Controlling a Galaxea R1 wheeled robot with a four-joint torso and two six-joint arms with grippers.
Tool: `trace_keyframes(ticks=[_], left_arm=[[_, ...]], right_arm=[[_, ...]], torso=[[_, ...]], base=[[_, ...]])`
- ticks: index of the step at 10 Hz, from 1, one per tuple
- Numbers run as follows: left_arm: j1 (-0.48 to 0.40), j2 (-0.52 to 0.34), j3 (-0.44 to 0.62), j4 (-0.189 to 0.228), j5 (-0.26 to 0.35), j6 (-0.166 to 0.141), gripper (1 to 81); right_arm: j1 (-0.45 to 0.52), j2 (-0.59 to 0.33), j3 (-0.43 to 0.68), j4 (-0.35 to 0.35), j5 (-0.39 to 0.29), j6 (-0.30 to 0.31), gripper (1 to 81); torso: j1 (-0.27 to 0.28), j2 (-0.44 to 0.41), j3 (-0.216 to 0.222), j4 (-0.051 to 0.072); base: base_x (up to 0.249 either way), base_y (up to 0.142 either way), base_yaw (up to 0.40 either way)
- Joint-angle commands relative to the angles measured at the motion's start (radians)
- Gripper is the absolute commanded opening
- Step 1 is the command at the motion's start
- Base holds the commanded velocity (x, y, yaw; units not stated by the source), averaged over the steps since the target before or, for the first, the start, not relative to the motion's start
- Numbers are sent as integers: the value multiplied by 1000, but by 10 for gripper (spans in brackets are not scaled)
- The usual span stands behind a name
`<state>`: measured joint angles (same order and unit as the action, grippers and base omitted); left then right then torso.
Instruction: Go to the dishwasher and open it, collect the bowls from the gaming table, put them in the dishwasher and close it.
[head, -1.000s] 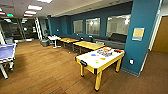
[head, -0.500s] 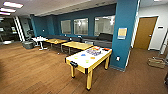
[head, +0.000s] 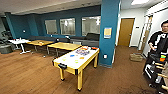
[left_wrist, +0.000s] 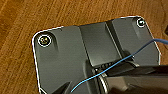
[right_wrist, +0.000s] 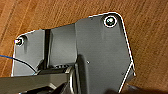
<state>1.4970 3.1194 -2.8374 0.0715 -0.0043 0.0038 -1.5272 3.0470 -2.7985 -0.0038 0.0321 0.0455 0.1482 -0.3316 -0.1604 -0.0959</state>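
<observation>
The gaming table (head: 76, 61) stands at twelve o'clock on the wood floor (head: 30, 75), small colourful items on its white top perhaps the bowls awaiting collection; whether either gripper is open I cannot tell.

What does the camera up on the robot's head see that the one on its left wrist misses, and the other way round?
Head view: the gaming table with yellow rim and small coloured things on its white top, wooden-topped tables behind it, a blue pillar, a brown door, and a person at the right. Left wrist view: the robot's own dark plate and a thin blue cable. Shared: the brown wood-look floor.
</observation>
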Motion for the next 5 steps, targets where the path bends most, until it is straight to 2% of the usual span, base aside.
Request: trace_keyframes(ticks=[1,3,5], left_arm=[[-56,4,-4,10,49,8,811],[-54,4,-4,8,49,8,811],[-56,4,-4,8,49,8,811]], right_arm=[[54,2,-1,-2,-49,-1,811],[54,2,-1,-2,-49,-1,811],[55,2,-1,-2,-49,-1,811]], torso=[[0,0,0,0],[0,0,0,0],[0,0,0,0]], base=[[0,0,-357],[0,0,-321],[0,0,-155]])
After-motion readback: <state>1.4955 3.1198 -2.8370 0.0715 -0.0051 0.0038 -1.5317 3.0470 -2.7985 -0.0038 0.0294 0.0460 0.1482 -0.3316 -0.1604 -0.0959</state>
